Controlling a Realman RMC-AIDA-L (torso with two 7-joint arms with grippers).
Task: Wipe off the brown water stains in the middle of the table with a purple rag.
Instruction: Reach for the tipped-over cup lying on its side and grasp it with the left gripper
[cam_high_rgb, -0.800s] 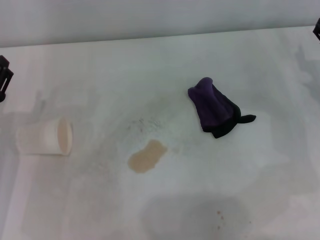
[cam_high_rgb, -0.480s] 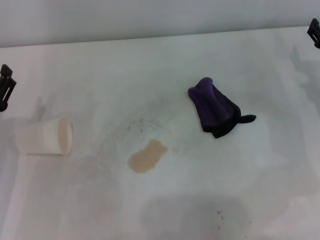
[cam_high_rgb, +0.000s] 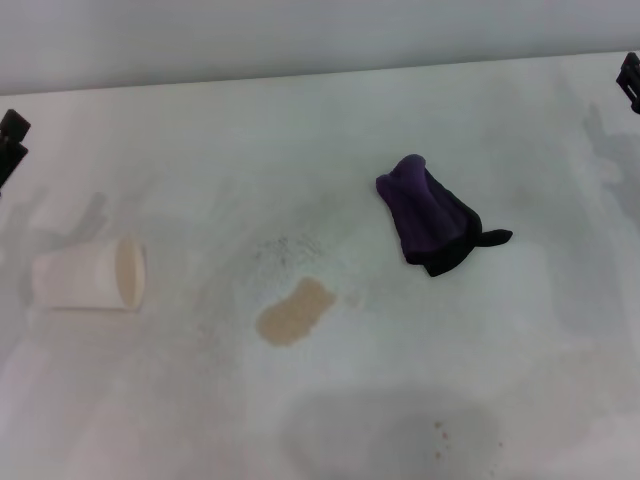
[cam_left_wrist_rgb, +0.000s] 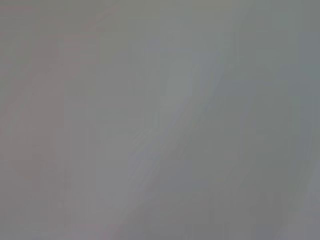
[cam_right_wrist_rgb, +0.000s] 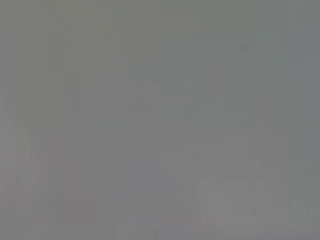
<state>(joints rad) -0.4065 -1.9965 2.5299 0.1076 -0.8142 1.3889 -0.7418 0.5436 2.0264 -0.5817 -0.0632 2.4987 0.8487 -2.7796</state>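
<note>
Reddish dots (cam_high_rgb: 438, 428): a few tiny specks on the nearest part of the table, right of centre, inside a faint grey patch.
Brown water stains (cam_high_rgb: 294, 312): a light tan, peanut-shaped flat puddle near the middle of the table, a little left of centre; uncovered, with nothing touching it.
Paper cup (cam_high_rgb: 90, 275): a white cup on its side at the left, mouth toward the puddle, well apart from it.
Grey speckles (cam_high_rgb: 288, 248): a faint scatter of fine marks just beyond the puddle.
Purple rag (cam_high_rgb: 430, 217): bunched in a heap to the right of the puddle and farther back, apart from it; a dark corner sticks out toward the right. No gripper touches it.
Table (cam_high_rgb: 200, 160): wide, flat and white with pale grey smudges; its far edge meets a plain wall.
Left gripper (cam_high_rgb: 10, 145): only a dark tip shows at the far-left border, above the cup and off the surface; whether its pincer is apart or together cannot be told.
Right gripper (cam_high_rgb: 630, 80): a dark tip at the far-right border, well apart from the rag; pincer state cannot be told.
Wrist views: both show only a featureless grey blur.
</note>
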